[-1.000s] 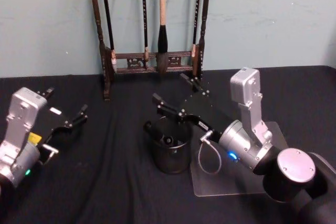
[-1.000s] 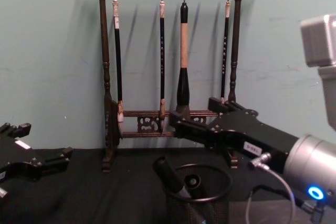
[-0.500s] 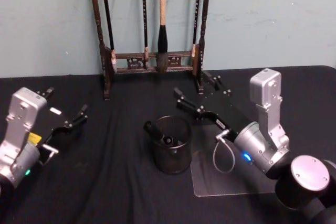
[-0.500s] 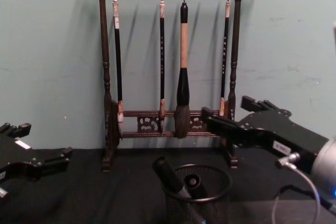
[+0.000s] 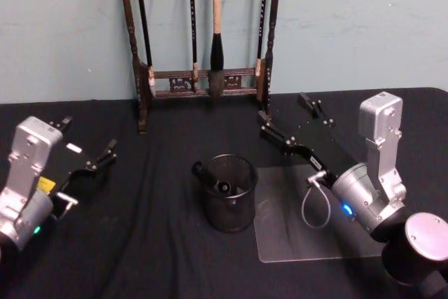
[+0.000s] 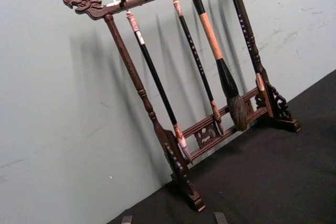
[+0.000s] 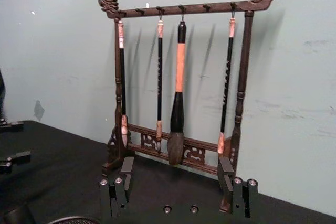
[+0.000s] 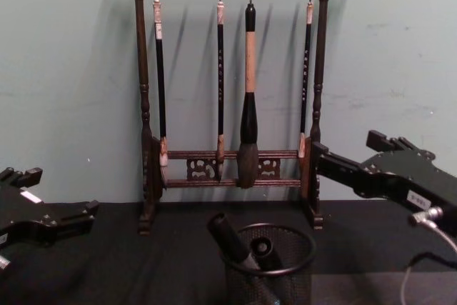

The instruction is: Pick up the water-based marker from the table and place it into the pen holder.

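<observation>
Now marker (image 5: 210, 178) left of right end effector (image 5: 288, 120)

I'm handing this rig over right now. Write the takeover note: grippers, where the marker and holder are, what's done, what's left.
Right gripper: fingers open, empty, above the table to the right of the pen holder and the brush rack.
Left gripper: open, empty, parked at the table's left side.
Pen holder: upright at table centre, beside the clear mat.
Marker: in the holder, leaning against its rim.
Done: marker placed.
Left: park the right arm.
</observation>
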Tool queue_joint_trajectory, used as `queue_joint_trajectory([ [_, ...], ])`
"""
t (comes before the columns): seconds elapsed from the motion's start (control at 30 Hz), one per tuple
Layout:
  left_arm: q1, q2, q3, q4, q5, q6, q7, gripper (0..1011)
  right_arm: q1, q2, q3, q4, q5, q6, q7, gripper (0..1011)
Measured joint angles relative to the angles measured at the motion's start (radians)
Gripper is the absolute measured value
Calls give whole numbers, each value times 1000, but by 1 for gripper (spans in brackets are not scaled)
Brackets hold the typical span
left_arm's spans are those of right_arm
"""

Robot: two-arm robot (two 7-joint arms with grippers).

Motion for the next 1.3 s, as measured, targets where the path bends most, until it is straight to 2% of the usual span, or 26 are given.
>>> queue_joint_trajectory([
  [0.33,0,0,0,0,0,0,0,1009,-23,5,28,-4,-11,9,-4,1002],
  [0.63,0,0,0,0,0,0,0,1009,-36,7,50,11,0,23,-2,1002],
  [1.3,0,0,0,0,0,0,0,1009,-23,-12,56,99,-14,20,-6,1002],
])
